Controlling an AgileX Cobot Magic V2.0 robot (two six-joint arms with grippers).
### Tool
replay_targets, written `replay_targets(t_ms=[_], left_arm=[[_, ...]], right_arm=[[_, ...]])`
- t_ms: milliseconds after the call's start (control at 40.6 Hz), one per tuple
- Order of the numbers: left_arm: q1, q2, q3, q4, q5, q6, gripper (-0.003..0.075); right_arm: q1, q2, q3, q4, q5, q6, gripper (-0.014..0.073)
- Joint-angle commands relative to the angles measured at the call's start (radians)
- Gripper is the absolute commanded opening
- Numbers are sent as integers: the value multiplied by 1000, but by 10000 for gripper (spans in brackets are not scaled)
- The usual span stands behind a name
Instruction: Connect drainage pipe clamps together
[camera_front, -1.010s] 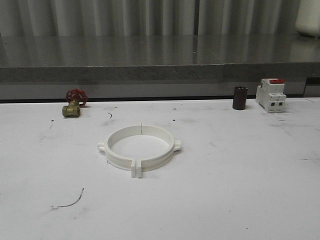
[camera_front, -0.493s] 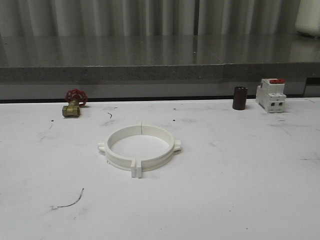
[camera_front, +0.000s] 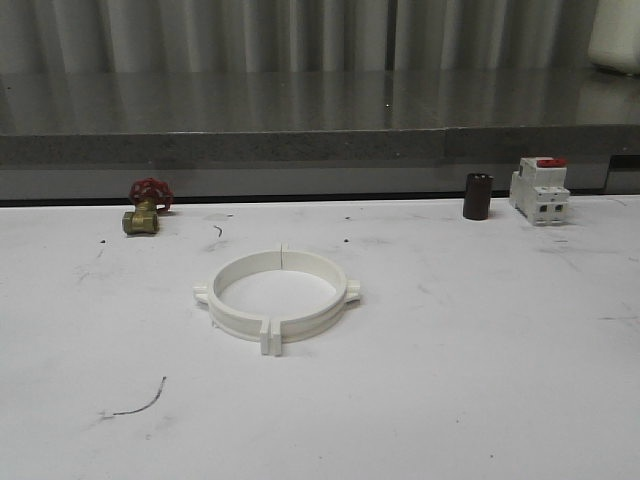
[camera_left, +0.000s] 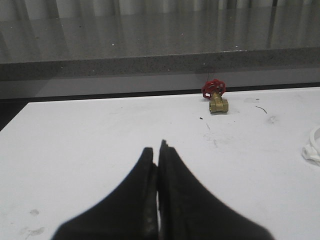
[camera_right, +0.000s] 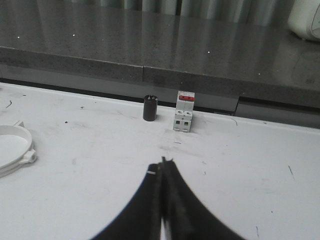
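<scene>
So on our left side the left gripper (camera_left: 158, 150) has its two black fingers (camera_left: 172, 200) pressed flat together, nothing between them, hanging over bare white table (camera_front: 480, 380). Straight out past those fingertips and a bit toward the middle of the table, we see the brass valve (camera_left: 218, 101) with its red handwheel, parked near the table's back edge right under the grey stone ledge (camera_front: 300, 145). Off to the inner side of the left fingers, one tab of the drainage pipe clamps (camera_left: 313, 147) peeks in at the frame edge, well apart from the tips.

From the front camera the drainage pipe clamps (camera_front: 277, 294) sit mid-table with both white halves meeting flange to flange, so they form one full ring lying flat, a small tab sticking out each side. A thin dark scuff mark is on the table nearer us, left of the ring.

Over on our right, the right gripper (camera_right: 162, 167) is also closed up tight on nothing, its fingers (camera_right: 145, 210) touching. Ahead of those tips stand the dark cylinder (camera_right: 149, 108) and, just beside it, the white breaker (camera_right: 183, 117) with the red switch, both upright by the back edge. The ring's rim (camera_right: 15, 147) shows well off to the inner side of the right fingers, not touching them.
</scene>
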Motion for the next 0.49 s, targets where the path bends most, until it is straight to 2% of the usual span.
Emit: replay_targets(t_ms=[0,197,468], left_arm=[[4,-21,1,-12,-77,1,-20],[4,-21,1,-12,-77,1,-20],[4,-21,1,-12,-77,1,-20]], right_arm=[[-47,-52,49,100,-135,-125,-113],[-118,-151,170,228,-122,-126,-113],[-127,-152,184,250,-95,-126,-113]])
